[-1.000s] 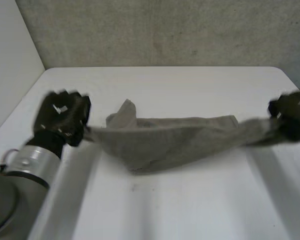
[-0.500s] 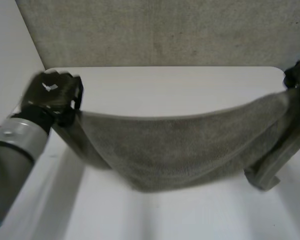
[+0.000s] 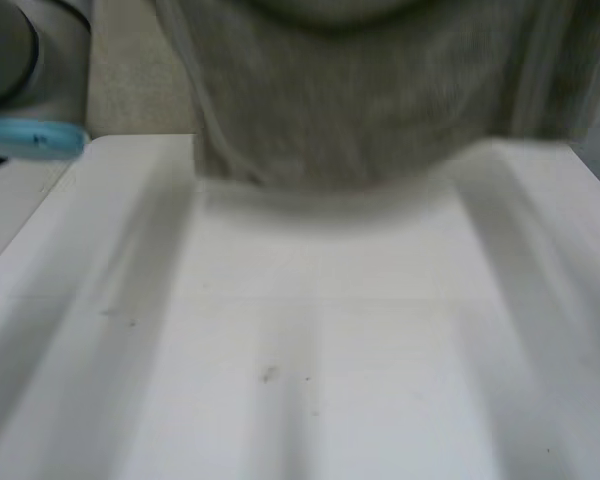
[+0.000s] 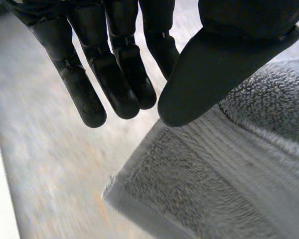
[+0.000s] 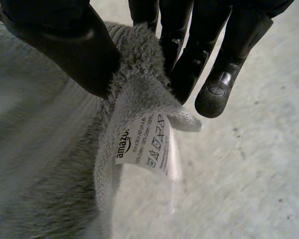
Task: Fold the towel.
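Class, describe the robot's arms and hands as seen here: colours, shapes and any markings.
The left hand and right hand are matt black. Each has long segmented fingers ending in rounded tips, some bearing a small stamped circle, and a broader, smooth thumb. The left arm is a thick grey cylinder ringed by a light-blue cap.

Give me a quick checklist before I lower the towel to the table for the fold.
1. Right hand pinching the towel corner at the label: ok.
2. Left hand gripping the towel: cannot tell; a corner lies just beside it.
3. Towel lifted off the table: ok, its lower edge hangs above the far side.
4. Towel hanging flat, no twist: cannot tell.
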Controlling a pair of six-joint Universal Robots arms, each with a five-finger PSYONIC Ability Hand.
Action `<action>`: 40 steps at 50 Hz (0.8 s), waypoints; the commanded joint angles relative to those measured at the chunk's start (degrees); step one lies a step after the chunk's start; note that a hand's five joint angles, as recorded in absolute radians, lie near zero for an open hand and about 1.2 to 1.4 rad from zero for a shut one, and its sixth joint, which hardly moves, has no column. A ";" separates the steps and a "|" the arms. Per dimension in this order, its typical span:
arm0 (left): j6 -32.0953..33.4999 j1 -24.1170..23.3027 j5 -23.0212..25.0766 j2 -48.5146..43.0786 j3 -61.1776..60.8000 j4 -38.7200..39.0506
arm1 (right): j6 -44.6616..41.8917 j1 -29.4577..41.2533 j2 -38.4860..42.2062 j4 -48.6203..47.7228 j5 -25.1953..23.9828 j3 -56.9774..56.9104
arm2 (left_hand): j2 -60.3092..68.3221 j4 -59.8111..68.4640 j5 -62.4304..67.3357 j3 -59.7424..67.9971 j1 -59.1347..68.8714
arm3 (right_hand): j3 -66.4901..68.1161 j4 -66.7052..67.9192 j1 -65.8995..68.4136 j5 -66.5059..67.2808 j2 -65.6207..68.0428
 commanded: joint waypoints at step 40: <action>-2.26 5.62 4.46 1.36 -64.09 10.95 | 1.01 -3.88 -7.15 0.06 -7.37 64.45 | 10.24 10.19 11.28 10.26 12.07 | -62.05 -62.88 -61.84 -62.52 -61.83</action>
